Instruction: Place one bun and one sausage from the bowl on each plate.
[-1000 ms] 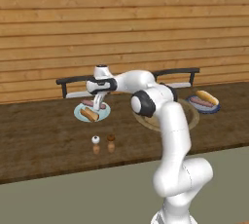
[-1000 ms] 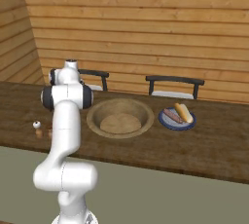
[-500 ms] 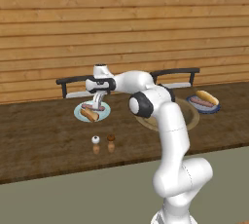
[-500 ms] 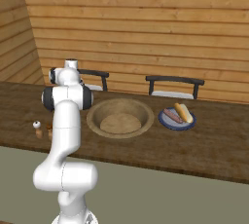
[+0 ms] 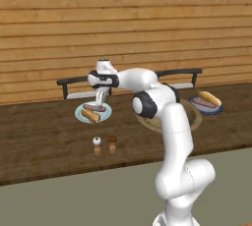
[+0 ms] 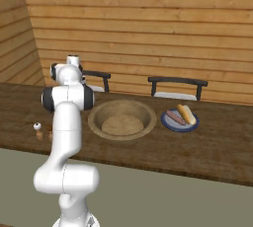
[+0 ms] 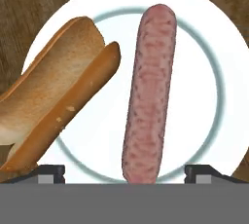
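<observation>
The gripper (image 7: 124, 172) has just spread its jaws wide apart, leaving the sausage (image 7: 148, 91) lying free beside the bun (image 7: 58, 96) on the near plate (image 5: 81, 109), so both plates look served and the bowl (image 6: 122, 118) emptied.

A wall of horizontal light-brown wooden planks (image 5: 123, 18) stood behind a long dark-brown wooden counter (image 5: 44, 146). Two dark-framed chairs with pale seats (image 6: 177, 87) sat between wall and counter. A flat grey-olive floor (image 6: 163, 196) lay in front, under even, soft light.
</observation>
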